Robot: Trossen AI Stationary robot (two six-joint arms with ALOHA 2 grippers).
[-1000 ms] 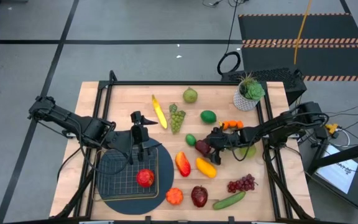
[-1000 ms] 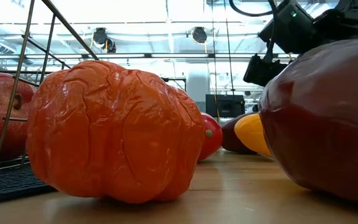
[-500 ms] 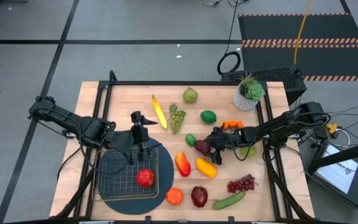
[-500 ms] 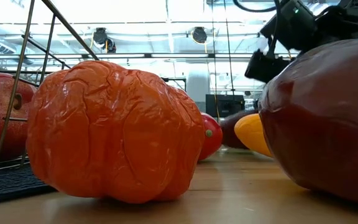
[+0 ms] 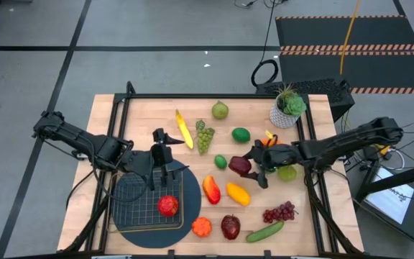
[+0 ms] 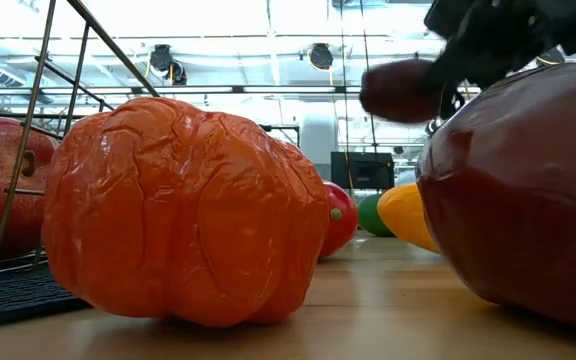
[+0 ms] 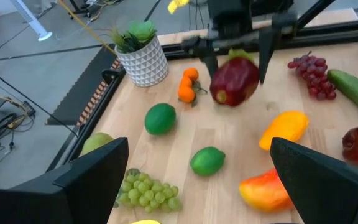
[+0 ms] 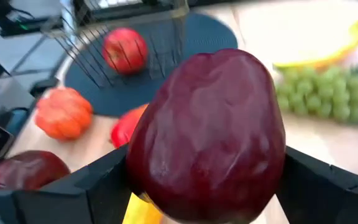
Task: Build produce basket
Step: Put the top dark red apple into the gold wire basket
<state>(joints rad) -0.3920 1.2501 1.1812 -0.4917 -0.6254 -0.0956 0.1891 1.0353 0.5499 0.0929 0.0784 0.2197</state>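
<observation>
The wire basket (image 5: 152, 202) sits on a round dark mat and holds one red apple (image 5: 167, 206). My left gripper (image 5: 162, 148) hovers open over the basket's far edge. My right gripper (image 5: 246, 166) is right of the table's middle, shut on a dark red pepper (image 5: 239, 165). The other produce lies loose on the table: banana (image 5: 184, 129), green grapes (image 5: 205, 136), pear (image 5: 220, 110), two limes (image 5: 241, 134), oranges (image 5: 267, 144), red (image 5: 211, 189) and yellow (image 5: 238, 193) peppers, an orange pepper (image 5: 202, 227), a dark apple (image 5: 230, 226), cucumber (image 5: 264, 232) and purple grapes (image 5: 279, 212). My right gripper pinches the dark red pepper (image 7: 235, 84) between its two fingers (image 7: 265, 55), one on each side of its upper half. The fingers come from above, slanting in from the table's right. The pepper hangs clear of the table (image 6: 403, 90).
A potted plant (image 5: 288, 108) stands at the far right corner. A green fruit (image 5: 287, 173) lies under my right arm. The red pepper lies between the held pepper and the basket, the yellow one in front of the held pepper. Bare wood shows along the far left of the table.
My right gripper has risen with the dark red pepper and drawn slightly toward the table's right. The pepper stood on the table and now hangs clear above it, uncovering a lime behind it in the low view.
</observation>
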